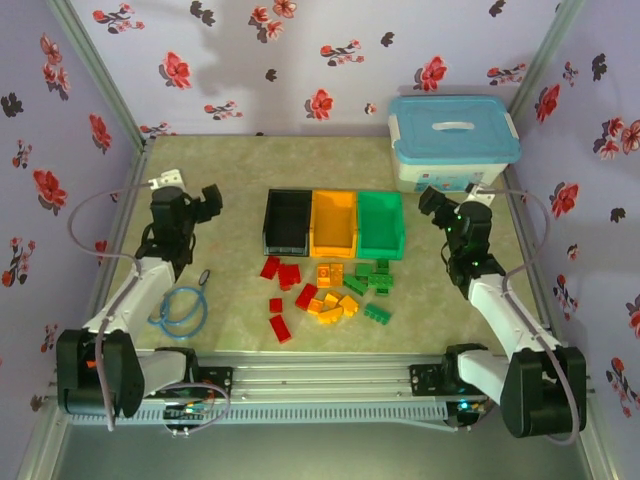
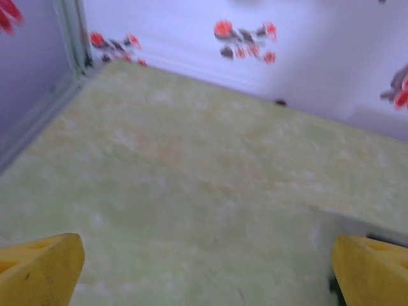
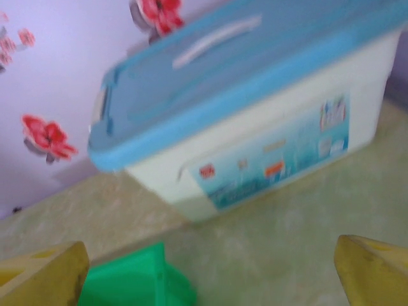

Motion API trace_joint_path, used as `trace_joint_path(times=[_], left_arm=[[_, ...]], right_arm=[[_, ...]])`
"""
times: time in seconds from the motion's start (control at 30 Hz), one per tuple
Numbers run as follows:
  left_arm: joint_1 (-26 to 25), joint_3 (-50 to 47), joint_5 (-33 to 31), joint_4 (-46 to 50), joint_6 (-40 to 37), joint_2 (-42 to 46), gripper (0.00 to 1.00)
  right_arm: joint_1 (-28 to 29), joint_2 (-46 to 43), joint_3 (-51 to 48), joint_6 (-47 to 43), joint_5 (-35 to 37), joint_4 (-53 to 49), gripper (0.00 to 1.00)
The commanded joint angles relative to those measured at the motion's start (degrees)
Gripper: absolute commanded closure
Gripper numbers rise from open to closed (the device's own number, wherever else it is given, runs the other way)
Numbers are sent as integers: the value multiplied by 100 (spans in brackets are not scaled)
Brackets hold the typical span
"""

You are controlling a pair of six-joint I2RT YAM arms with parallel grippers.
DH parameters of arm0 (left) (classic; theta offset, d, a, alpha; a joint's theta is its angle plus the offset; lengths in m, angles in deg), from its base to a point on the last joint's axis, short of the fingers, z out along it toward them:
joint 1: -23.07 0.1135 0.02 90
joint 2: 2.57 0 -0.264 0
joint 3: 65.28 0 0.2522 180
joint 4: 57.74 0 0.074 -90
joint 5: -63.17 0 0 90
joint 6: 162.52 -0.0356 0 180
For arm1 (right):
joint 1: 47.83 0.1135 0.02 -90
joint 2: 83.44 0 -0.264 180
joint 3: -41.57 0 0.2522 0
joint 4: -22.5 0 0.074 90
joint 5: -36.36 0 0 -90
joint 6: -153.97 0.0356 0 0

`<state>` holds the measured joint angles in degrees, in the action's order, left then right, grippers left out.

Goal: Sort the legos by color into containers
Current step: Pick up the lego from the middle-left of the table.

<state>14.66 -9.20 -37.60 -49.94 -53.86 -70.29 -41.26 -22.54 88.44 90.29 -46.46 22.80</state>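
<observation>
Top external view: three open bins stand touching in a row, the black bin (image 1: 287, 222) left of the orange bin (image 1: 334, 222) and the green bin (image 1: 381, 222) right of it. All three look empty from above. The bricks lie loose on the table (image 1: 240, 170) just in front of the orange bin, in three rough groups. About six red legos (image 1: 289, 274) lie in front and to its left, and about six orange-yellow legos (image 1: 331, 307) lie straight in front. About five green legos (image 1: 368, 281) lie in front and to its right.

One white tub (image 1: 455, 140) with a light-blue lid sits behind and to the right of the orange bin. One coil of blue cable (image 1: 183, 310) lies well to its left, nearer the arm bases.

The left gripper (image 1: 205, 203) hangs well left of the orange bin and the right gripper (image 1: 432, 200) just beyond the green bin. In both wrist views the yellow fingertips (image 2: 38, 271) sit at opposite picture edges. Both pairs are spread wide with nothing between them.

The right wrist view, blurred, shows a corner of the green bin and the tub.
</observation>
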Motion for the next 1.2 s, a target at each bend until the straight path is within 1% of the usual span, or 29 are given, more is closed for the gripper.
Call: trace_joint_path(times=[0.0, 0.07, 0.2, 0.37, 0.5, 0.57, 0.67, 0.8, 1.0, 1.1, 1.17], left_arm=[[-577, 326, 103, 1463, 374, 120, 0], [-928, 430, 82, 1804, 427, 155, 1], [-1633, 522, -184, 2390, 539, 299, 4], [-2417, 425, -223, 2894, 1037, 349, 8], [-2999, 111, -223, 2960, 1595, 190, 9], [-3229, 81, -222, 3065, 1815, 43, 11], [-3519, 83, -222, 3202, 2051, -204, 12], [-3812, 105, -206, 3519, 2392, -484, 17], [-4448, 28, -217, 3855, 3006, -703, 20], [-4631, -84, -216, 3891, 3240, -796, 21], [-4690, -141, -213, 3892, 3358, -909, 24]], right_arm=[[205, -87, 362, 629, -325, -1214, 1], [248, -101, 549, 619, -444, -1627, 1], [399, -70, 880, 526, -752, -2397, 1], [769, -62, 1115, 319, -707, -3082, 1], [981, -69, 1191, 232, -863, -3311, 1], [1051, -78, 1164, 227, -1015, -3252, 1], [1197, -44, 1167, 267, -961, -3219, 1], [1290, 60, 1164, 308, -1005, -3221, 4], [1465, 110, 1054, 338, -983, -3199, 7], [1513, 122, 1032, 329, -931, -3199, 8], [1523, 124, 1007, 342, -912, -3165, 8]])
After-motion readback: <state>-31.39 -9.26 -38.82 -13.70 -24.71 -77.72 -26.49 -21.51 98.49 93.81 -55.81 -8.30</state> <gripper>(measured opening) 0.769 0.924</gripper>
